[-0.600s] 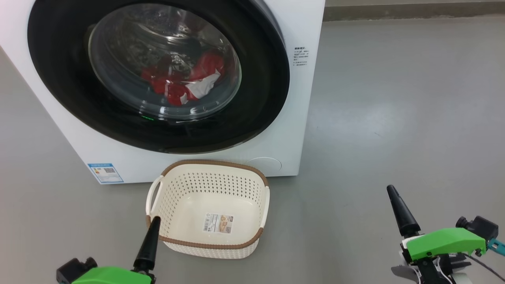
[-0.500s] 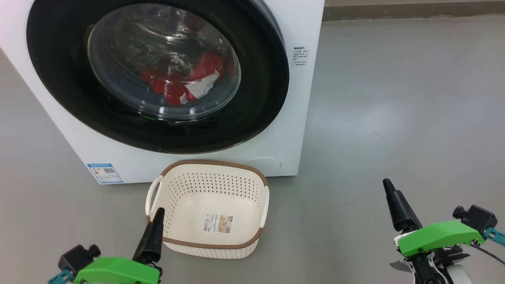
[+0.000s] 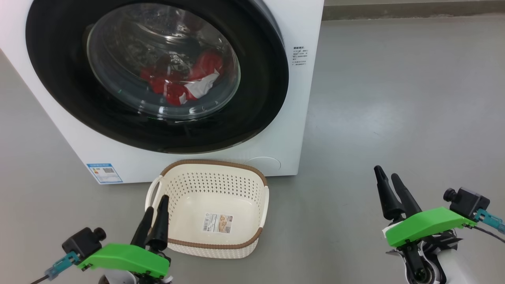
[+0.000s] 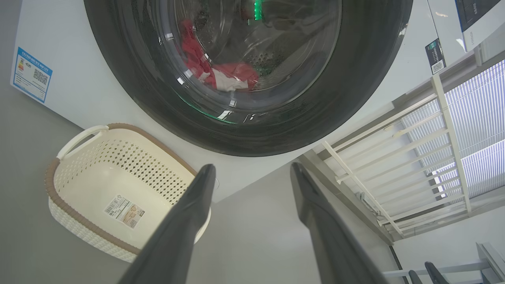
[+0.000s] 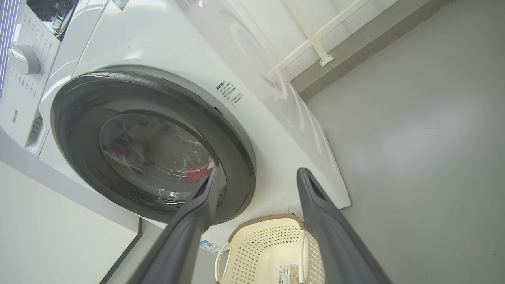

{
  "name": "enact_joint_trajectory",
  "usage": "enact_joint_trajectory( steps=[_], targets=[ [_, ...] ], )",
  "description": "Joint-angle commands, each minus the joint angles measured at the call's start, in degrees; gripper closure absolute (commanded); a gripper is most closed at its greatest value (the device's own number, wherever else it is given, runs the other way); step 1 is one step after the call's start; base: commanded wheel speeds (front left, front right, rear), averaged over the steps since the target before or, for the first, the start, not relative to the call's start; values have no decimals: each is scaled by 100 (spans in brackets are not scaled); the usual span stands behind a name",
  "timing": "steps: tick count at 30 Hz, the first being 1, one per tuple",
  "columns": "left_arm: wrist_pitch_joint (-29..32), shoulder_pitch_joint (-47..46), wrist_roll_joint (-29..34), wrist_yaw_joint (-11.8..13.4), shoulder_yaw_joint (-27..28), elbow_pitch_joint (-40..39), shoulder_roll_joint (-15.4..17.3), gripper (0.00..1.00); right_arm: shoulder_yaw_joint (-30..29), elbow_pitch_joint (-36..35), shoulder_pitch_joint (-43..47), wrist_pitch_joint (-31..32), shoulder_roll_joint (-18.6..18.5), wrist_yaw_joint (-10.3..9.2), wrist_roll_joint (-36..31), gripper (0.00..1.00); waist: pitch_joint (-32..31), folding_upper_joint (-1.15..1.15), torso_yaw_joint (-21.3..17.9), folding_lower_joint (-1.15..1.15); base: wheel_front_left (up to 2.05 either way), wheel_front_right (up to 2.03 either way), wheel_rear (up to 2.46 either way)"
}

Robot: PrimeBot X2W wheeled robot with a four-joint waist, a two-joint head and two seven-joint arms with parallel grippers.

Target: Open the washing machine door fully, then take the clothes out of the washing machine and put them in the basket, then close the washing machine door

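1. Left gripper (image 3: 157,203), near left, and right gripper (image 3: 386,172), near right: fingers parted, holding nothing.
2. Basket (image 3: 215,163) just before washing machine (image 3: 294,118); sticker (image 3: 218,223) unreadable.
3. Blue label (image 3: 104,172) illegible; panel reads "Hisense" (image 5: 15,116).
4. Washing machine door (image 3: 258,79) shut, clothes (image 3: 177,85) behind glass.

Red-and-white clothes (image 3: 173,88) lie behind the shut washing machine door (image 3: 260,86); the cream basket (image 3: 215,162) stands empty before it.
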Motion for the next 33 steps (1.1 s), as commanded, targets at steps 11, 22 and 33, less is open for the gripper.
enact_joint_trajectory(
  steps=[11,22,33],
  targets=[
    [-274,-490,977,123,-22,-151,96,0,208,-62,-581,-271,-69,2,-931,0,10,0,-9,0,0,0,0],
    [-444,-677,1623,195,-138,-126,108,0,449,-69,-753,-439,-85,2,-1388,0,16,0,-13,0,0,0,0],
    [-631,-864,2222,264,-336,-99,124,0,556,-33,-937,-624,-104,3,-2218,0,-10,0,10,0,0,0,0]
  ],
)
